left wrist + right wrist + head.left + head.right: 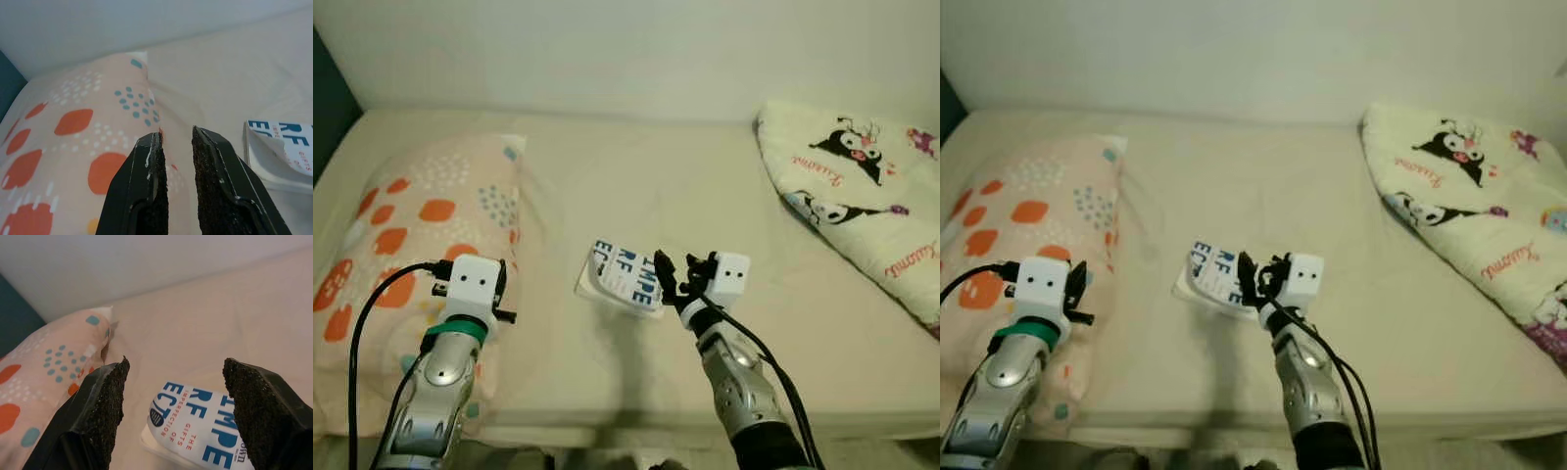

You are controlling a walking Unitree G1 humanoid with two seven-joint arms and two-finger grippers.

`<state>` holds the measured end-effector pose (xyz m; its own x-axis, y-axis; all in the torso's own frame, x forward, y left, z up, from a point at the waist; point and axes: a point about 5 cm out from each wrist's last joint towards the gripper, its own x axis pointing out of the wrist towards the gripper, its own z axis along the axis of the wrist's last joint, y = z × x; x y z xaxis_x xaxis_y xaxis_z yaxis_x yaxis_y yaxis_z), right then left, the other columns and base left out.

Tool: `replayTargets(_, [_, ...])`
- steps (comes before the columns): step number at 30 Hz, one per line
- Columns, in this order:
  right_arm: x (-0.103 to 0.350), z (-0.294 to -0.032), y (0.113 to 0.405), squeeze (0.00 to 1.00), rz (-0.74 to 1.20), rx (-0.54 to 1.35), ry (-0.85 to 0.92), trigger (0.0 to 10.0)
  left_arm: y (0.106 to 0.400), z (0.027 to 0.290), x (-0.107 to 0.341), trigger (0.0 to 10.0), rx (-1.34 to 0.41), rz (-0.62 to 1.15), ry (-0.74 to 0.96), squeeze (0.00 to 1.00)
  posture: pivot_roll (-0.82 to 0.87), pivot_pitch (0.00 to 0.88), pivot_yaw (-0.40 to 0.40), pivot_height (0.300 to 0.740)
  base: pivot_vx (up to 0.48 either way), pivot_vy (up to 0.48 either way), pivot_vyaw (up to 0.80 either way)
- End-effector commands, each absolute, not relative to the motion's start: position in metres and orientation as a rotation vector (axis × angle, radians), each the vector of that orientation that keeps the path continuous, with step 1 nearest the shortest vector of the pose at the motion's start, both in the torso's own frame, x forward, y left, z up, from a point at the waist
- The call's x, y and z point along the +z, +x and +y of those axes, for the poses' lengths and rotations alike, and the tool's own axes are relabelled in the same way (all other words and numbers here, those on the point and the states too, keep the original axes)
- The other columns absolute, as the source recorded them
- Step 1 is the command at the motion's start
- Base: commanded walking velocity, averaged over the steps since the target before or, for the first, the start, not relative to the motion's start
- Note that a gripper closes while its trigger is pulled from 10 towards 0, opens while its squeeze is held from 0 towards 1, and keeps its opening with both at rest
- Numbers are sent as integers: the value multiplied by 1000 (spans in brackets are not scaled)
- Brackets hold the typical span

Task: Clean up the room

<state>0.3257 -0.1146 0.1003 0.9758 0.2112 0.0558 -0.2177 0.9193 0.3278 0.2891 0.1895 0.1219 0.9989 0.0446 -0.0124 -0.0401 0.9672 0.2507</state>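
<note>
A white book [625, 274] with large blue letters lies face up in the middle of the cream bed [656, 176]. My right gripper [672, 278] hovers at the book's right edge, open wide. In the right wrist view the book [195, 431] lies below and between the two black fingers [105, 396]. My left gripper [176, 134] is partly closed with nothing in it. It is held over the near end of an orange-dotted pillow [421, 215], well left of the book [283, 152].
A cream blanket [862, 196] printed with cartoon figures is bunched at the bed's right side. A white wall [607, 49] runs along the far edge of the bed, and a dark panel [328, 108] stands at the far left. The bed's front edge is just below my arms.
</note>
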Motion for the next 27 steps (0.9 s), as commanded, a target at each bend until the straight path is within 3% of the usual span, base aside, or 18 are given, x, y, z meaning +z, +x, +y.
replayTargets(1, [92,-116,324,0,15,216,340,10000,286,192,116,10000,54,47,261,0,177,13,-23,724,0,0,0])
replayTargets(11, [93,-110,324,0,20,237,310,10000,287,188,117,10000,49,35,275,0,178,9,-22,734,0,0,44])
replayTargets(13, [93,-106,323,0,10,266,228,10000,287,186,116,10000,48,35,276,0,178,9,-22,734,0,-337,800])
replayTargets(15, [94,-104,322,0,3,268,260,10000,287,184,116,10000,49,36,273,0,178,9,-22,734,0,-480,794])
replayTargets(27, [94,-106,322,0,5,264,286,10000,289,186,116,10000,71,39,269,0,178,15,-26,734,0,-360,0])
